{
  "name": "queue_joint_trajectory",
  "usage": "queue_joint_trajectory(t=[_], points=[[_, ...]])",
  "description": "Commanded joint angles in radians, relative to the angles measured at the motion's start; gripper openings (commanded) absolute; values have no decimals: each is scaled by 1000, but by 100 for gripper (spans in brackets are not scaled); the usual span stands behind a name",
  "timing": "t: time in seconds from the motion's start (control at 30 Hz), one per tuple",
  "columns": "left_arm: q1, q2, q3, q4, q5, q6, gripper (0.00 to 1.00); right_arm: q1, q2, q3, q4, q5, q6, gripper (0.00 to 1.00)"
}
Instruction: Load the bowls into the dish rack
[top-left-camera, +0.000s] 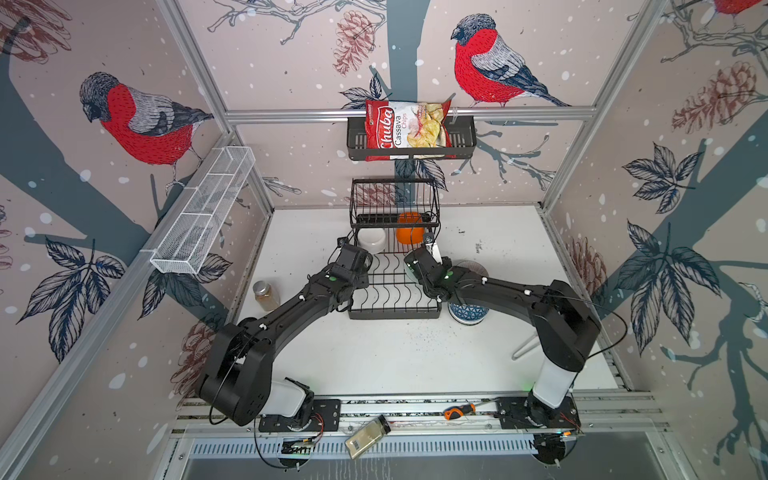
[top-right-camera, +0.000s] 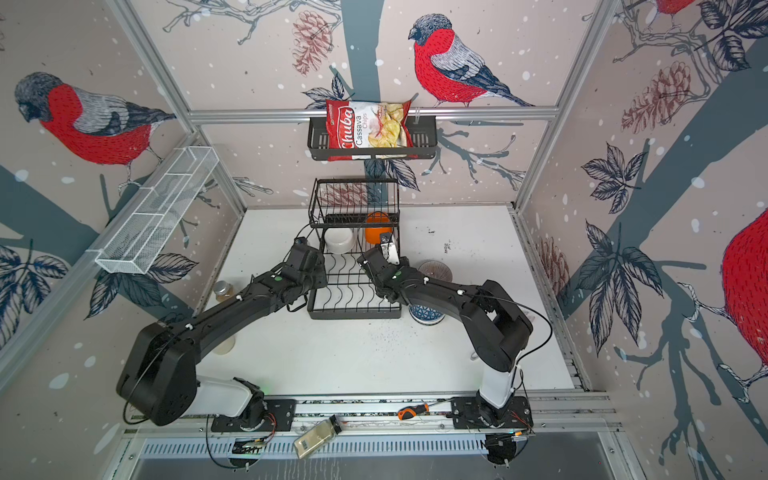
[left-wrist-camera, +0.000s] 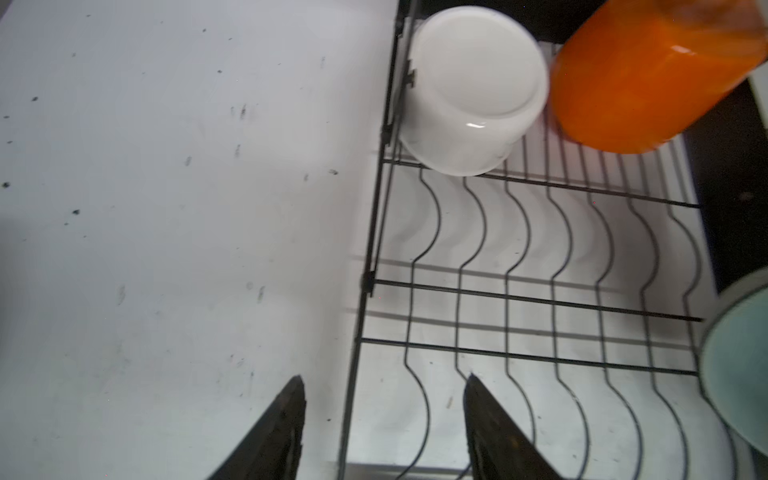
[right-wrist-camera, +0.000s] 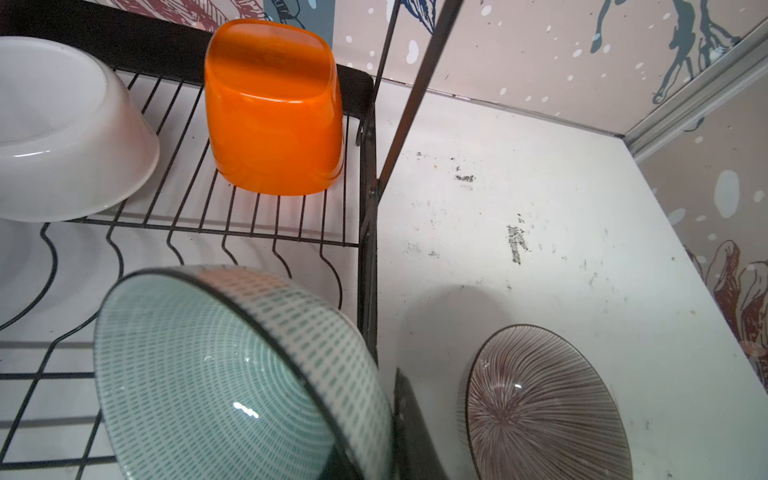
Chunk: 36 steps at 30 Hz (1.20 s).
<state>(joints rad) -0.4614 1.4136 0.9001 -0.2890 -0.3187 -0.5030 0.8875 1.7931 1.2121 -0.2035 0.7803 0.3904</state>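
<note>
Two in black wire dish rack (top-left-camera: 392, 291): round white bowl (top-left-camera: 371, 240), squarish orange plastic bowl (top-left-camera: 409, 232); right gripper (right-wrist-camera: 390, 386) clamps mint-green patterned bowl (right-wrist-camera: 216, 374); left gripper (left-wrist-camera: 385, 377) parted, empty.

I see rack (top-left-camera: 394, 314) mid-bench, black wire. White bowl (top-left-camera: 371, 240) and orange bowl (top-left-camera: 409, 232) sit inverted side by side on its far flat grid. Mint bowl (right-wrist-camera: 232, 374) tilted over rack's right edge. Striped bowl (right-wrist-camera: 544, 407) upright on bench just right of it; blue bowl (top-left-camera: 465, 314) by near right corner.
</note>
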Motion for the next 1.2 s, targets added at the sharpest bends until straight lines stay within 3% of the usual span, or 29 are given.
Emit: queue_joint_trajectory(t=[0.0,0.23,0.47,0.7,1.0,1.17], points=[[20,11,-13,-24,-42,-10,60,1,3,9,18,73,-11,0],[32,54,-39,6,5,-21,59,-7,-9,6,24,63,-17,0],[32,87,-60,19,48,-54,32,-13,-5,13,33,63,-31,0],[32,120,-60,26,79,-78,15,-12,9,30,20,104,-41,0],[3,117,-57,27,101,-121,4,15,56,63,1,211,-63,0],[-27,127,-45,23,93,-132,0,46,116,105,-34,328,-77,0]])
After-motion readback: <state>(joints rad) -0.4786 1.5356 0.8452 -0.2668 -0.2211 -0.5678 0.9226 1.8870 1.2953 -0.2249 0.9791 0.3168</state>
